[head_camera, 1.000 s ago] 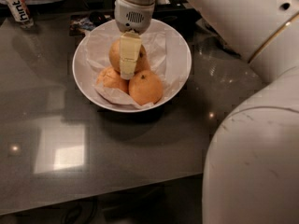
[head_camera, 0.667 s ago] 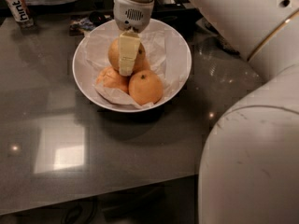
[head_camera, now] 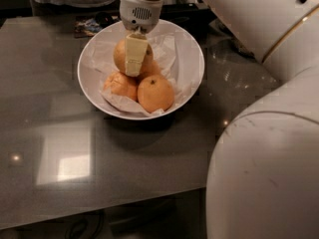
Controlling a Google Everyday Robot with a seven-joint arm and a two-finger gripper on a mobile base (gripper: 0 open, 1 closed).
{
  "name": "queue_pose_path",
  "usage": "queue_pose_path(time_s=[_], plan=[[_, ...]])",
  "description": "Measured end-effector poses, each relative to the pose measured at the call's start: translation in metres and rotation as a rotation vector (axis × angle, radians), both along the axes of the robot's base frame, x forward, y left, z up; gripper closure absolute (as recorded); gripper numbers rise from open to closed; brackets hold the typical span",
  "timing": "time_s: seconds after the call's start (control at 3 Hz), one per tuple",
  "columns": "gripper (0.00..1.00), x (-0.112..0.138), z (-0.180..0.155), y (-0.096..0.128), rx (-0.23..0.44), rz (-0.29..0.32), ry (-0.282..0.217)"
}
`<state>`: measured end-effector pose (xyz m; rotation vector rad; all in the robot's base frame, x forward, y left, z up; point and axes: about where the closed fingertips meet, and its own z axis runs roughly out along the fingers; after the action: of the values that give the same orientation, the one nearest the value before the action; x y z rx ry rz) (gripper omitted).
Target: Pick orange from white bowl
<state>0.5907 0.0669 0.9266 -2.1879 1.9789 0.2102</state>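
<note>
The orange [head_camera: 120,55], pale and round, rests on top of three other, deeper-orange fruits [head_camera: 155,93] in the white bowl [head_camera: 195,51], which is lined with crinkled white paper [head_camera: 169,46]. My gripper [head_camera: 132,63] comes down from above into the bowl. One cream finger [head_camera: 135,54] lies across the front of the orange, and the other is hidden behind it. The gripper is shut on the orange. The bowl stands on a dark glossy table [head_camera: 75,148].
My white arm [head_camera: 264,173] fills the right side and the lower right corner. Small dark items [head_camera: 92,24] lie on the table behind the bowl at the left. The table's front edge [head_camera: 99,208] runs along the bottom.
The gripper has closed on the orange in the bowl. The bowl and the three other fruits have stayed in place.
</note>
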Motion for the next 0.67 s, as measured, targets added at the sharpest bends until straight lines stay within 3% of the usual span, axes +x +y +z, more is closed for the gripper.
queue_pose_path(time_s=[0.33, 0.67], plan=[[1.00, 0.000, 0.019, 0.010, 0.011, 0.001, -0.050], [1.00, -0.014, 0.048, 0.022, 0.052, 0.014, -0.065]])
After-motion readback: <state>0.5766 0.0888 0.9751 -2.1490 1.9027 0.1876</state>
